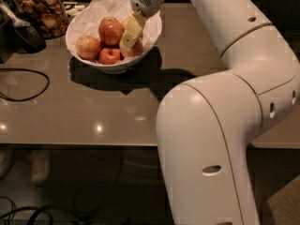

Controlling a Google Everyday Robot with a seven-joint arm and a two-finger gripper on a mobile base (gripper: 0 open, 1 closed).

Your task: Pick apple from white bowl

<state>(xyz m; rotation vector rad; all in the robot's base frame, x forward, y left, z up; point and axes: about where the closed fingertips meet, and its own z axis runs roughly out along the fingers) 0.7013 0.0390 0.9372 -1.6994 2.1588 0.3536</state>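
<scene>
Readable text: none anywhere in view.
White bowl (115,68): plain glossy wall, no print to read.
Glass jar (44,12): no legible label.
Robot arm (243,55): smooth white shell, no lettering or numbers to read.
Gripper (127,42): lowered into the right side of the white bowl among the apples; carries no readable marking.
</scene>
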